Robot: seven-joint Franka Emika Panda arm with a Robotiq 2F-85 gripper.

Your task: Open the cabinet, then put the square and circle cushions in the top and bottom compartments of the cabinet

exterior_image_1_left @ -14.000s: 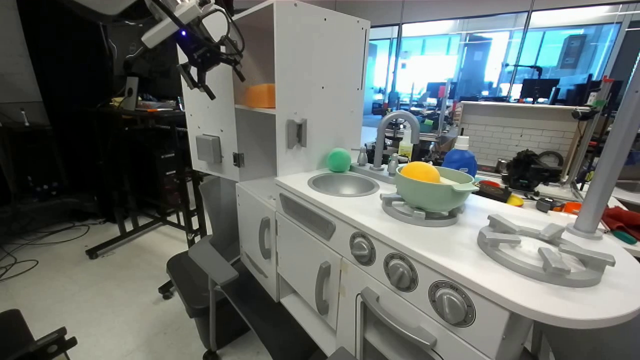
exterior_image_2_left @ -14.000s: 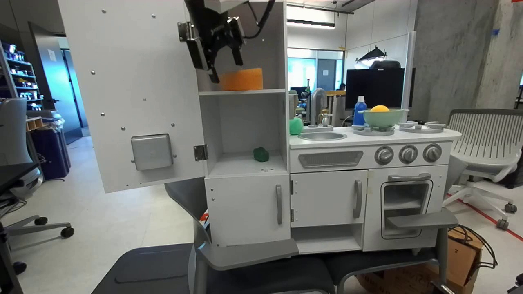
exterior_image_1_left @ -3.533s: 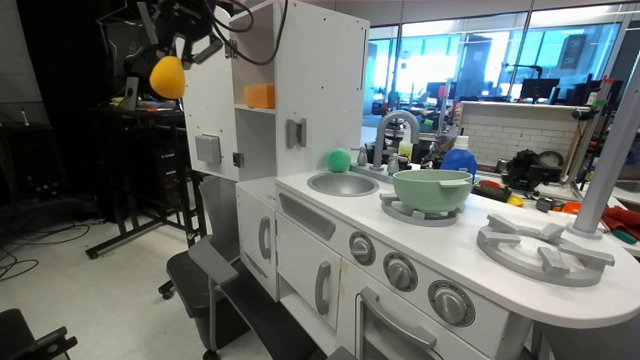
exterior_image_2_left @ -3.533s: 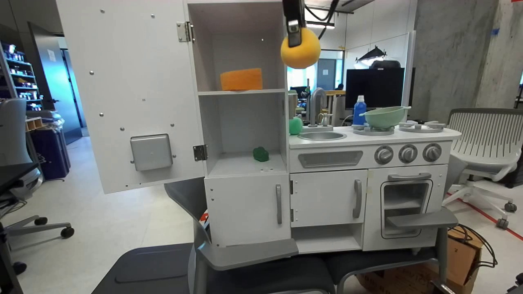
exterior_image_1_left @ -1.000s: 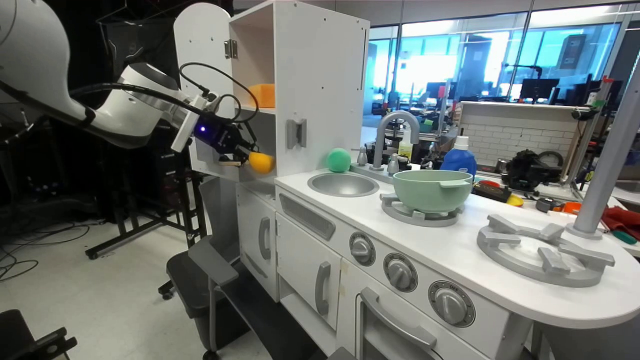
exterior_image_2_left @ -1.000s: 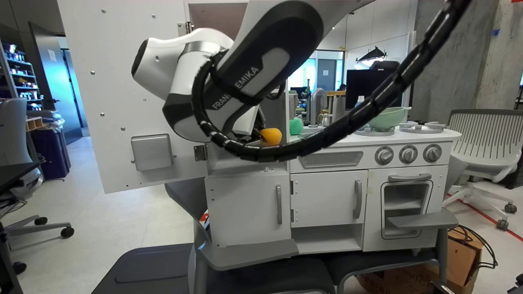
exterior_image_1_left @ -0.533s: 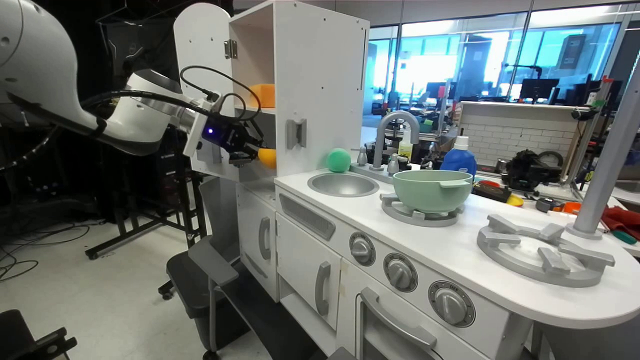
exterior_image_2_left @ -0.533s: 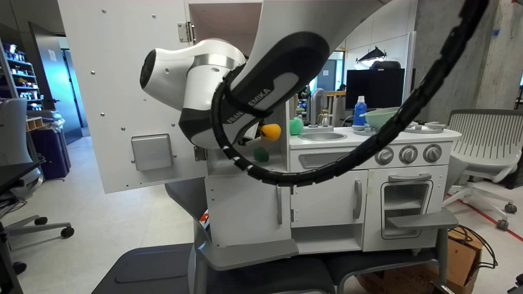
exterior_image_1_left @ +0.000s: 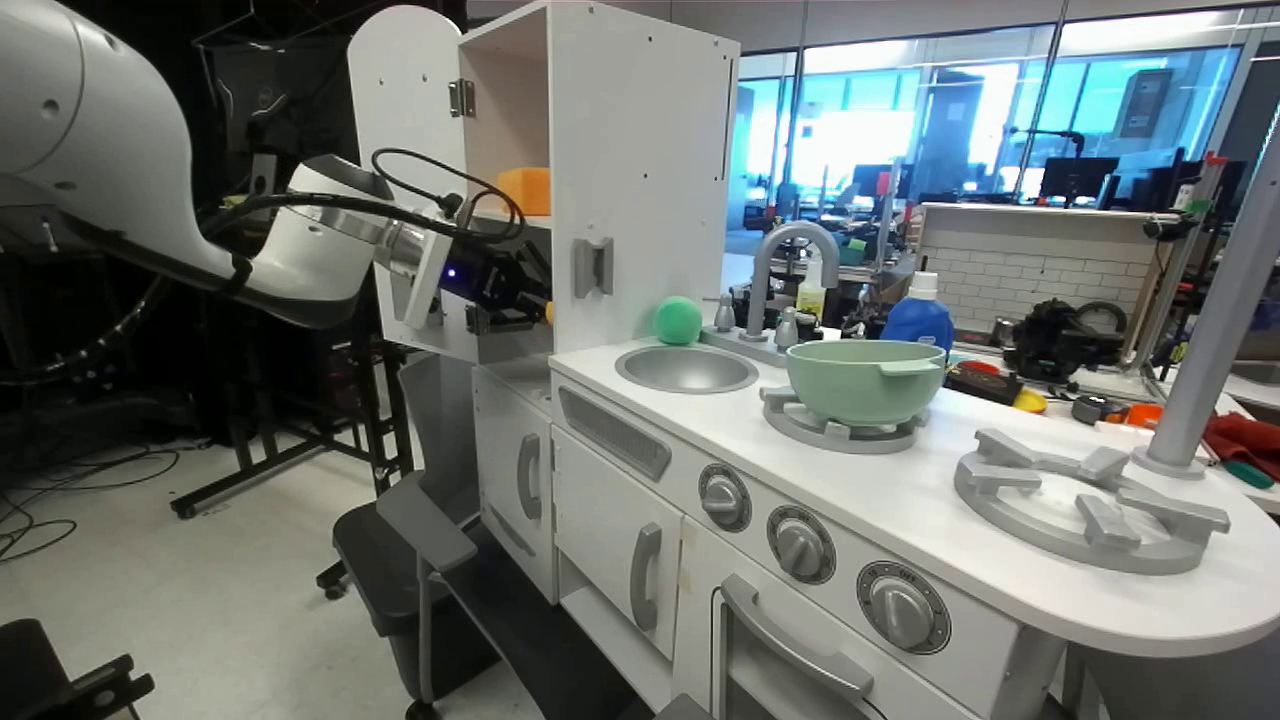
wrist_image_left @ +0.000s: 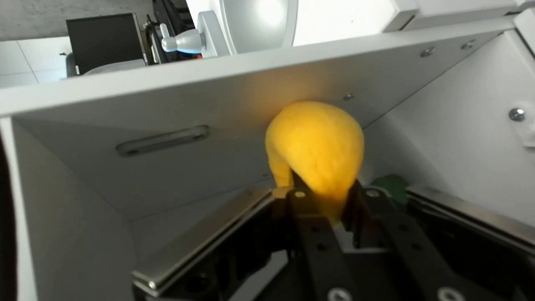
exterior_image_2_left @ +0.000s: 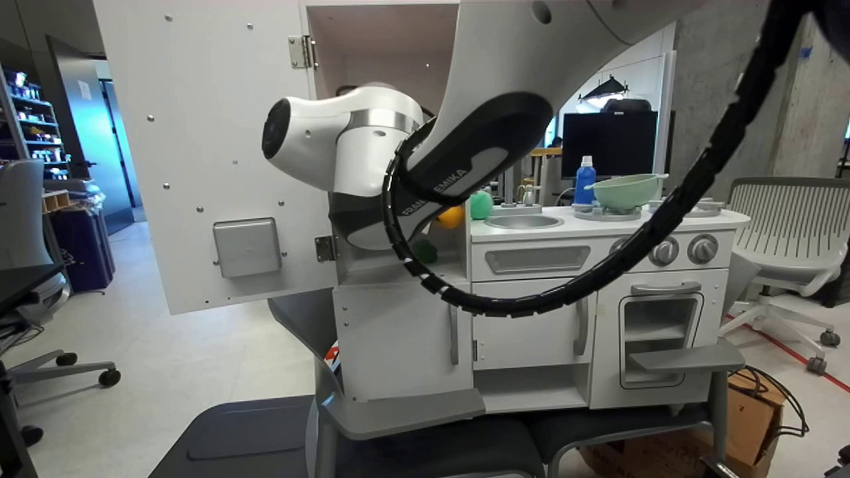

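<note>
The claw (wrist_image_left: 325,194) has the round yellow cushion (wrist_image_left: 317,138) pinched inside the bottom compartment (wrist_image_left: 459,133), up by the front edge of the side wall (wrist_image_left: 234,113)! Overhead, the orange cushion (exterior_image_1_left: 528,190) sits in the top compartment (exterior_image_1_left: 505,100); the door (exterior_image_2_left: 219,166) of the cabinet (exterior_image_1_left: 645,130) stands open.

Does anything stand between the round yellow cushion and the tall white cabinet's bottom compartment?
Nothing visible bars the way in: the black gripper holds the round yellow cushion inside the white bottom compartment. A dark green lump on its floor, lower than the cushion, might hinder setting it down there.
</note>
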